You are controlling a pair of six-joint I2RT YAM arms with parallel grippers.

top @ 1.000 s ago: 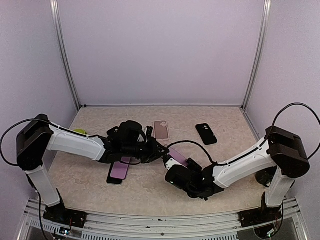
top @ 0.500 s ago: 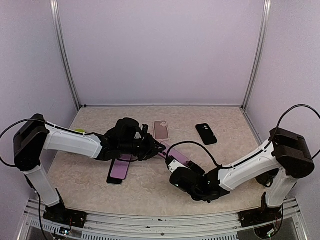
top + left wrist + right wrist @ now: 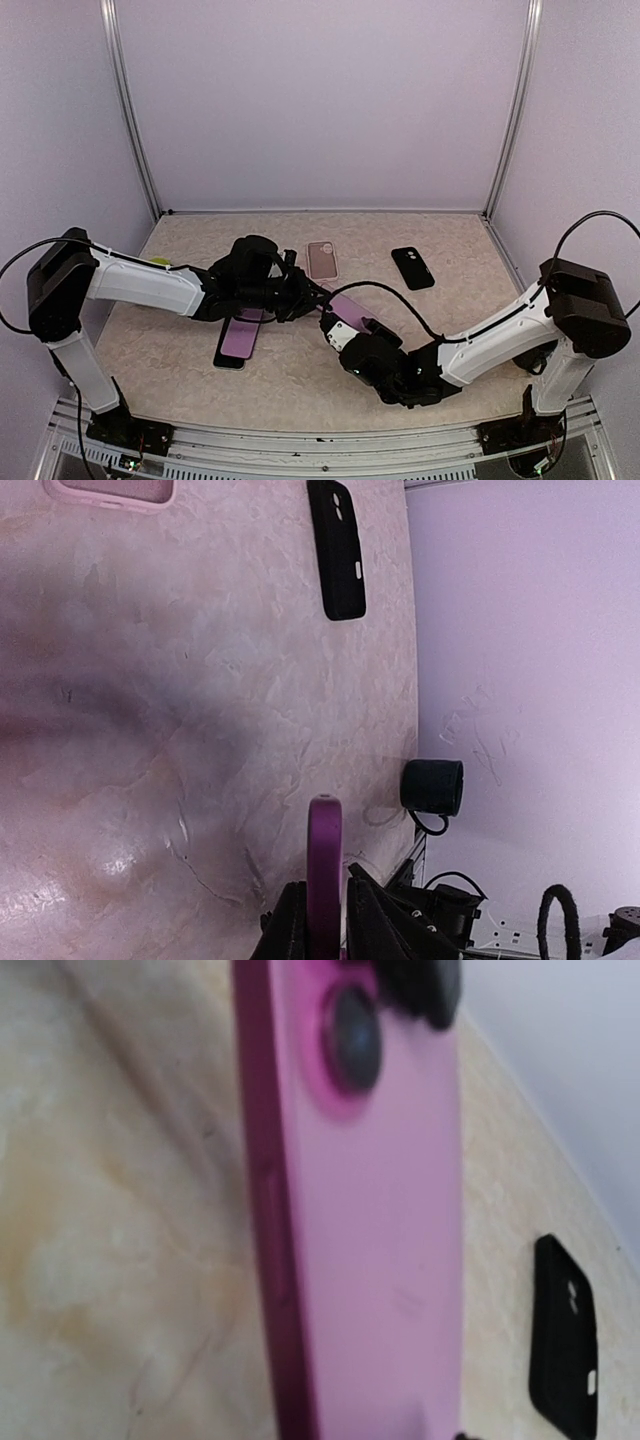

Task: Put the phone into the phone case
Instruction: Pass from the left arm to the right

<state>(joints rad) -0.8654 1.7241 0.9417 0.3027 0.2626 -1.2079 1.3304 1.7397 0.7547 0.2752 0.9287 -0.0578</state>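
The left pincer [image 3: 303, 293] is clenched on one end of the purple phone, held slanted over the middle of the worktop [image 3: 280, 400]. The right pincer [image 3: 330, 326] is at its near side; I cannot tell if it grips. Something purple and black lies flat under the left arm. Only the left wrist view shows the phone edge-on between the fingers [image 3: 290, 925]. Only the right wrist view shows its round dark spot [image 3: 355, 1035]. A pink case [image 3: 322, 260] and a black case [image 3: 412, 267] lie behind, well apart, and bare worktop lies along the front edge.
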